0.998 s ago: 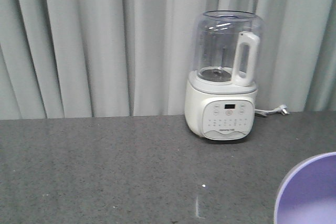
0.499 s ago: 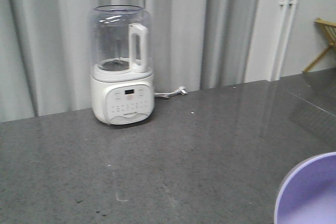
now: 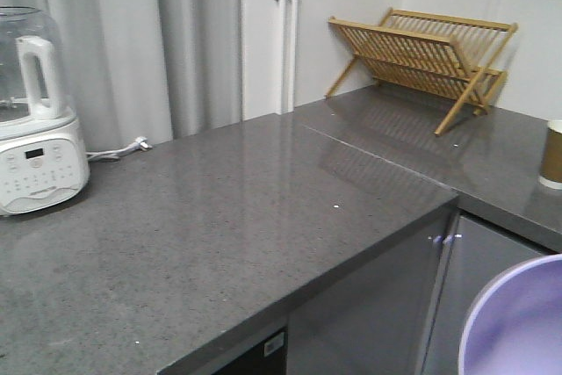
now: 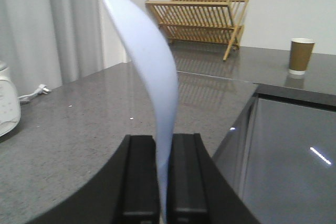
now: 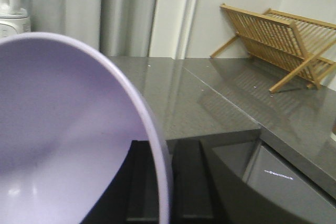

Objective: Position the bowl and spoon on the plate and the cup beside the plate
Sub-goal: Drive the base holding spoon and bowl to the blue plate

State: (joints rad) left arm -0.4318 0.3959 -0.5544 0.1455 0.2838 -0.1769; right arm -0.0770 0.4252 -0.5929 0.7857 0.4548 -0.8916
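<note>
The left end effector point(image 4: 161, 174) was closed narrowly on the rim of the plate point(image 4: 149, 61), which stood edge-on and curved up the centre of the left wrist view. The right end effector point(image 5: 164, 177) pinched the wall of the bowl point(image 5: 63, 129), apparently one finger inside and one outside, with the bowl filling the lower left of its own view and showing only as an arc at the lower right of the front view.

Both pieces looked like thin, smooth plastic: light, stiff enough to keep their shape, and probably slippery. A rim pinch gives a long lever, so either could pivot between the pads if swung quickly. Setting them down flat and slowly seemed wiser than releasing from a tilt.

The cup point(image 4: 301, 55) stood upright at the upper right of the left wrist view, on the far run of the table point(image 3: 219, 234) and to the right of the wooden dish rack point(image 3: 421, 50). Being paper, it was likely light and easy to crush. A gentle hold across the middle of its wall would suit it, though whether it held anything could not be told.

The spoon was not in view. A blender point(image 3: 35, 129) sat at the left edge of the front view, well apart from everything else.
</note>
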